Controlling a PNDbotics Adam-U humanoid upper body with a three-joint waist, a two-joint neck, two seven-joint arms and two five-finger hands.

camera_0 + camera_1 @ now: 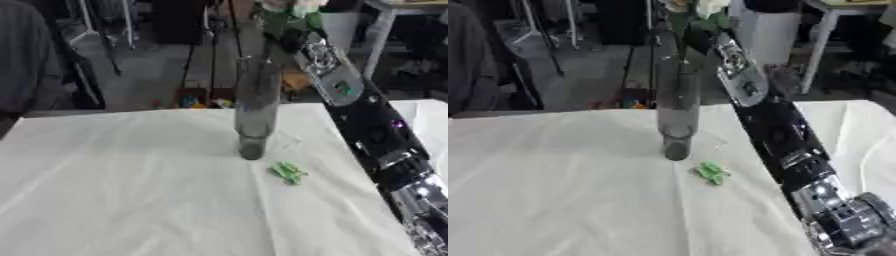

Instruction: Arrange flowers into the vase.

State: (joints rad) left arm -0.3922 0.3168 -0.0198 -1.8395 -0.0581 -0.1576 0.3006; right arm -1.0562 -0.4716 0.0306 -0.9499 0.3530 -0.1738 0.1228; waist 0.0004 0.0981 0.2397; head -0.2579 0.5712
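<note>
Right hand (702,27) raised above the glass vase (676,112), holding a white flower (710,7); finger state hard to tell

Vase upright on the white tablecloth (562,190), mouth just below and left of the bloom; green scrap (711,172) lying beside its base

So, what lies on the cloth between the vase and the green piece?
Nothing: bare white cloth only separates the vase from the green piece, seen in both eye views.
</note>
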